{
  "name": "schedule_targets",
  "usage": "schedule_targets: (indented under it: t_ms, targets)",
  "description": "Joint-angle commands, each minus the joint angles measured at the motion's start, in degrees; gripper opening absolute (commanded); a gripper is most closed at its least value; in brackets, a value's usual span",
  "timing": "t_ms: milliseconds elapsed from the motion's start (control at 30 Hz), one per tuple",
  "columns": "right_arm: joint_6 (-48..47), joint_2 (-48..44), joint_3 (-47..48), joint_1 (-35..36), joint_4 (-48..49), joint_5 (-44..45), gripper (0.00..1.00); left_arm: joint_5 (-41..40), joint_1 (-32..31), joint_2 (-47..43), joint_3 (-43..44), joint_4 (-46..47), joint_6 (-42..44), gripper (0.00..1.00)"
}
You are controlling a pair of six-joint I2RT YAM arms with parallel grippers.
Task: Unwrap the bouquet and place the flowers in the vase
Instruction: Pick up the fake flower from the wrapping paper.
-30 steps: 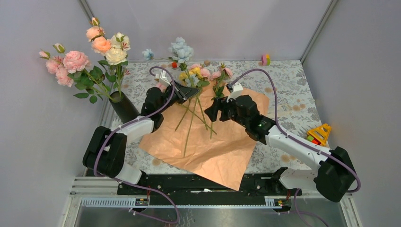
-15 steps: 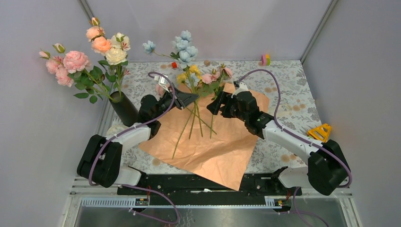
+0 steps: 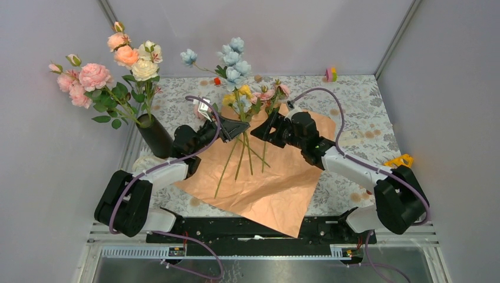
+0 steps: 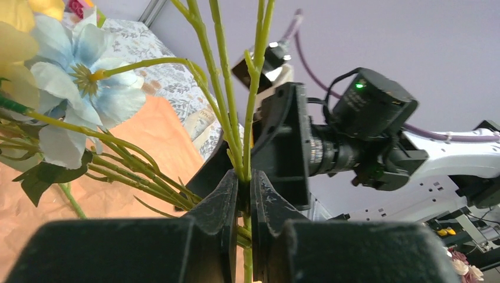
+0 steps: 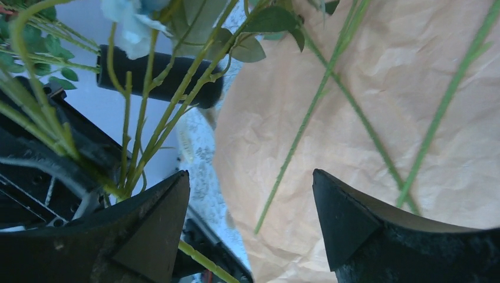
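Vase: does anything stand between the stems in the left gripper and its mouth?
No object lies between the held stems and the vase, but roses already in it crowd its mouth with leaves and stems.

One black vase (image 3: 154,134), one paper sheet (image 3: 277,194), two pincers (image 3: 243,125) (image 3: 262,125), one yellow toy (image 3: 399,160).

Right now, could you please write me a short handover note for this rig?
Grippers: the left gripper is shut on the stems of the held flowers, above the paper. The right gripper is open and empty beside those stems.
Done: the paper lies spread flat, and the placed flowers stand in the vase at the table's left edge.
Left to do: carry the held flowers to the vase and insert them.
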Motion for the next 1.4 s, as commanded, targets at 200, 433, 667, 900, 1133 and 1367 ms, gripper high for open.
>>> schedule_targets:
  t_ms: [200, 433, 667, 900, 1133, 1367]
  targets:
    - [14.4, 5.5, 2.9, -0.7, 11.3, -8.6, 0.81, 1.7, -0.7, -0.1, -1.2, 13.8, -2.7, 0.0]
    - [21.6, 5.7, 0.9, -2.1, 16.7, -8.3, 0.79, 0.5, -0.6, -1.1, -2.1, 14.1, -2.7, 0.0]
    - [23.8, 7.3, 2.5, -2.2, 19.7, -10.7, 0.78, 0.3, -1.0, -0.9, -1.9, 15.2, -3.6, 0.0]
    - [24.9, 9.8, 4.8, -2.1, 21.8, -14.6, 0.74, -0.2, -1.6, -0.2, -0.8, 16.4, -4.4, 0.0]
    - [25.7, 10.8, 5.6, -2.1, 23.9, -16.3, 0.59, -0.3, -2.9, 1.6, -0.2, 18.4, -5.7, 0.0]
    - [26.9, 11.6, 5.0, -2.1, 25.7, -16.2, 0.21, -0.2, -3.5, 1.2, 0.0, 16.4, -4.5, 0.0]
